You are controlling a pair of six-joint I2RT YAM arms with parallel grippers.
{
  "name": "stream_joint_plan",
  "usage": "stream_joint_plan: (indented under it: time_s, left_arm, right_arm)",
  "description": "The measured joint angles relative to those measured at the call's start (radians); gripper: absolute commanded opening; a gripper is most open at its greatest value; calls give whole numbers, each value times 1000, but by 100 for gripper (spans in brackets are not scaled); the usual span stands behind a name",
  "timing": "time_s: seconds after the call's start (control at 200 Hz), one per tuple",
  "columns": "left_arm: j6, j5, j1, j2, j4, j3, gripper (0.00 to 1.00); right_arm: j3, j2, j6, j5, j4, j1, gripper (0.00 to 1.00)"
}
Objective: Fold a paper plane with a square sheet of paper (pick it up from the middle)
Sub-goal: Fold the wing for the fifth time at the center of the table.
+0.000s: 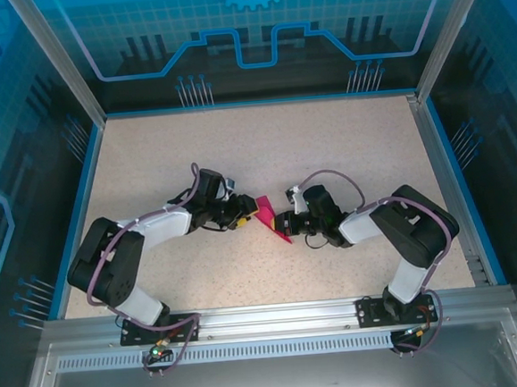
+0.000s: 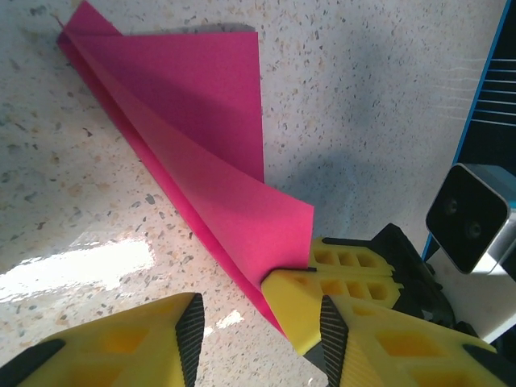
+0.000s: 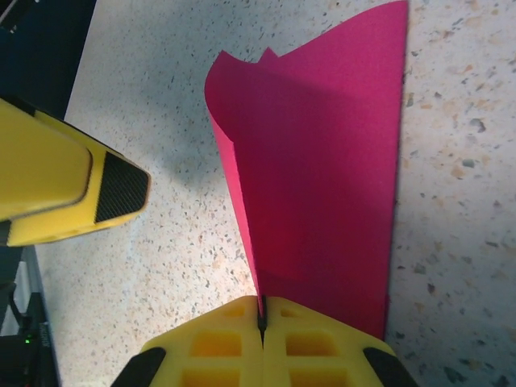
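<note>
Gripping the folded pink paper (image 1: 274,226) is the right gripper (image 1: 284,221). In the right wrist view its yellow jaws (image 3: 260,326) are pressed flat together at the bottom centre of the frame, with the paper's edge pinched in the seam.

The paper (image 3: 322,161) stands up from that pinch and fans toward the top of the frame. One flap curls over at upper centre.

The left gripper (image 1: 247,217) is not holding anything. In the left wrist view its jaws (image 2: 258,343) stand apart at the bottom edge, black pads facing each other across a bare gap. The paper's near corner ends just ahead of that gap and neither pad touches it.

In the same view the paper (image 2: 201,137) runs as a long pointed wedge from the upper-left corner down to lower centre. Several layers are stacked along the left fold, and a loose flap is lifted off the table (image 2: 379,105).

The right gripper's fingers (image 2: 347,270) clamp the lower corner of the wedge, just right of centre.

In the top view both arms reach inward and meet at the middle of the table (image 1: 371,140). The paper sits between the two grippers, slightly below centre of the frame, with its tip pointing to the lower right.

One left finger (image 3: 72,181) shows at the left edge of the right wrist view, near the paper but clear of it.
</note>
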Motion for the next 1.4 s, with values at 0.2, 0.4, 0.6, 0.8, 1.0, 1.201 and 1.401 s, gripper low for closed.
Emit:
stream_joint_plan:
  time_s: [0.2,0.4,0.6,0.8,1.0,1.201,1.401]
  left_arm:
    - [0,4,-6,17,13,0,44]
    - [0,7,-12,47,35,0,41]
    - [1,16,-21,84,64,1,39]
    - [1,27,-29,103,86,5,36]
    - [1,35,-31,129,114,16,32]
    - [2,56,-36,164,138,27,30]
    - [4,66,-44,187,150,49,27]
  right_arm:
    - [14,6,59,-26,-8,-19,1]
    - [24,42,123,-71,-8,-47,1]
    - [24,53,179,-100,-6,-68,2]
    - [24,81,223,-125,8,-80,4]
    - [24,100,255,-148,22,-90,5]
    - [24,105,276,-155,28,-92,4]
    - [24,109,291,-164,30,-98,3]
